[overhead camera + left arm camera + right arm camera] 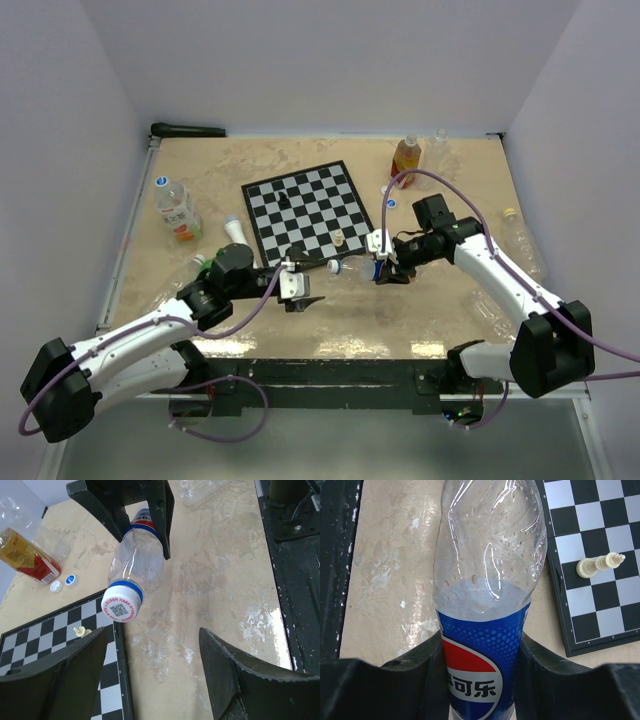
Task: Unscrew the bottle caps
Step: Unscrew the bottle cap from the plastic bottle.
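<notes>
A clear Pepsi bottle (487, 580) with a blue label is held level above the table, and my right gripper (481, 636) is shut on its labelled body. Its white cap (121, 607), printed with a code and ringed in blue, points toward my left gripper (152, 636). That gripper stands open with only bare table between its fingers. The cap lies just beyond and slightly right of the fingertips, untouched. From above, the bottle (352, 266) spans the gap between the right gripper (384, 263) and the left gripper (298, 286), near the chessboard's front edge.
A chessboard (308, 208) with a cream piece (340, 238) and a black piece (284, 199) lies mid-table. Loose caps (388, 203) lie near an orange drink bottle (405, 160). More bottles stand or lie at the left (176, 210) and right (522, 240).
</notes>
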Tool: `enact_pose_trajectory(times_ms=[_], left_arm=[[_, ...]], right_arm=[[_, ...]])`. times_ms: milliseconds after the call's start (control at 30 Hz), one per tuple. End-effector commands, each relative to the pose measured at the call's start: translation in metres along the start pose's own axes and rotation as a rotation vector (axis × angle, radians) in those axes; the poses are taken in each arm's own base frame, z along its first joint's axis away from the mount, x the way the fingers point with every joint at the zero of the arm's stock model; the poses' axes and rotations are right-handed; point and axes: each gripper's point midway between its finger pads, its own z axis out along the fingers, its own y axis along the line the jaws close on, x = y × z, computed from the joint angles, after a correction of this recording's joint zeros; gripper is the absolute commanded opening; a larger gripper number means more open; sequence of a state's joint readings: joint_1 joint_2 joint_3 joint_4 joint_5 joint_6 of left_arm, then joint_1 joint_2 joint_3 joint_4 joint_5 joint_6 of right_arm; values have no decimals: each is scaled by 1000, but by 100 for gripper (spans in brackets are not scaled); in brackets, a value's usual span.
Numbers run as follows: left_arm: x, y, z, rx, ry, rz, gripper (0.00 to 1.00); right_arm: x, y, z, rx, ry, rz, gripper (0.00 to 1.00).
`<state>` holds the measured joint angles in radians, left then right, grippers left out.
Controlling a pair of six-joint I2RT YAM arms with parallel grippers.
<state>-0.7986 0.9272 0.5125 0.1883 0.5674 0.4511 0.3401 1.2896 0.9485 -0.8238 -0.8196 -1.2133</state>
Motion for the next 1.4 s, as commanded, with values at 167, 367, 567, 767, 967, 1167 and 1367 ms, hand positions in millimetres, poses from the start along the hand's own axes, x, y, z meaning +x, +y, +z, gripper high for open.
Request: enact_pose_trajectory(times_ms=[167,367,567,767,967,1167,1367], left_arm=[[-30,30,16,-75,-114,-30,73],[-29,32,22,-71,-125,-54,71],[-30,27,25,-34,-131,-66,60],[-24,21,30,18,-103,-78,27],[-19,21,33,36,-72,-105,24],[-17,21,32,25,-63,-102,41],[-13,19,32,34,-46,-99,42]], right_arm=[[-7,-2,0,-10,-7,-27,0],[-7,1,4,-32,-4,-32,0],[-7,3,7,-43,1,-34,0],[-7,3,7,-42,3,-35,0],[-7,3,7,-42,5,-33,0],[-7,2,6,-39,4,-35,0],[-7,2,6,-41,4,-36,0]])
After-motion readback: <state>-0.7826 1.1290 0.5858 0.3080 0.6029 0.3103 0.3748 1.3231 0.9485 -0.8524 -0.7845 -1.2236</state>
